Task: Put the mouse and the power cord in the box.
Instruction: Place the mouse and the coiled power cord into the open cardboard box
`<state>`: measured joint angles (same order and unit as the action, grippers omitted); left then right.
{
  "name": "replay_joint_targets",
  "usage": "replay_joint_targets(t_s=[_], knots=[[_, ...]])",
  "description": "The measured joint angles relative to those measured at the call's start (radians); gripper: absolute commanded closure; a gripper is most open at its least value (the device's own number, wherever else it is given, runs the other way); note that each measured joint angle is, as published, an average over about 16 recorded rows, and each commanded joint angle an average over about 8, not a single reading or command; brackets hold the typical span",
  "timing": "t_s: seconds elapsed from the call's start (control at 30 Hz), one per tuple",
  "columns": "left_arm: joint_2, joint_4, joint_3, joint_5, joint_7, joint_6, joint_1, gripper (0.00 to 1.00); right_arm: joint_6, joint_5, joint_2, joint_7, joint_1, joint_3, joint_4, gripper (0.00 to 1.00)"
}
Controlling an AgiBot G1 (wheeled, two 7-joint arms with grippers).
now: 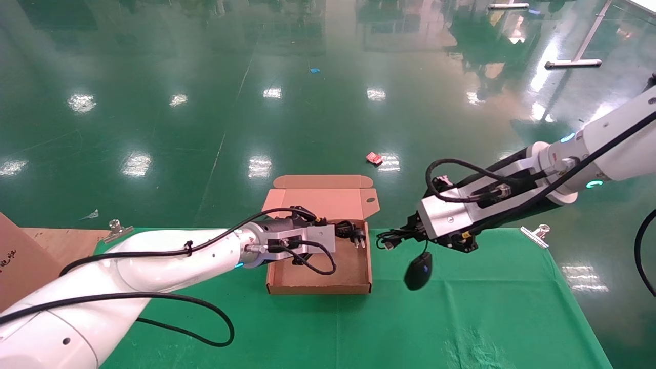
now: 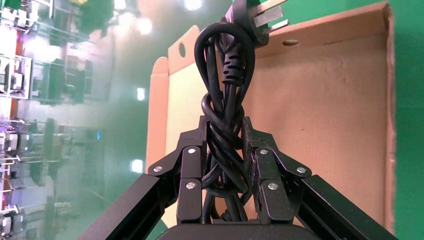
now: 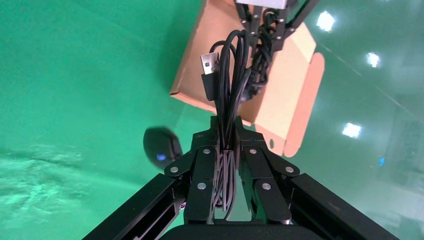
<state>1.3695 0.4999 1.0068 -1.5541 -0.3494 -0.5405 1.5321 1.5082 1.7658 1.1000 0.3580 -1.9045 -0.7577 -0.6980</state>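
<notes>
The brown box (image 1: pixel 318 288) lies open mid-table, its flap lid standing at the back. My left gripper (image 1: pixel 342 233) hovers over the box, shut on the power cord (image 2: pixel 225 100), a thick knotted black bundle whose pronged plug (image 2: pixel 255 17) juts out beyond the fingers, with the box floor (image 2: pixel 325 110) behind it. To the right of the box, my right gripper (image 1: pixel 405 231) is shut on the mouse's thin coiled cable (image 3: pixel 227 90). The black mouse (image 1: pixel 418 270) dangles from it above the green cloth, its blue wheel showing (image 3: pixel 161 147).
Green cloth (image 1: pixel 461 318) covers the table, held by metal clips (image 1: pixel 117 225) (image 1: pixel 540 230) at the back corners. A large brown carton (image 1: pixel 15 256) stands at the far left. Beyond the back edge is glossy green floor with a red scrap (image 1: pixel 374 158).
</notes>
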Motion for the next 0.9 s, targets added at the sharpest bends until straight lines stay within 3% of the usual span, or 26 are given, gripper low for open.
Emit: replay_joint_targets(t_s=[0.57, 0.9], knots=[[-0.011, -0.033, 0.094, 0.192, -0.043, 0.012, 0.032, 0.00, -0.034, 0.014, 0.082, -0.006, 0.001, -0.016, 0.044, 1.00], [-0.134, -0.007, 0.031, 0.360, -0.157, -0.184, 0.057, 0.00, -0.115, 0.038, 0.190, 0.008, -0.007, -0.035, 0.140, 1.00]])
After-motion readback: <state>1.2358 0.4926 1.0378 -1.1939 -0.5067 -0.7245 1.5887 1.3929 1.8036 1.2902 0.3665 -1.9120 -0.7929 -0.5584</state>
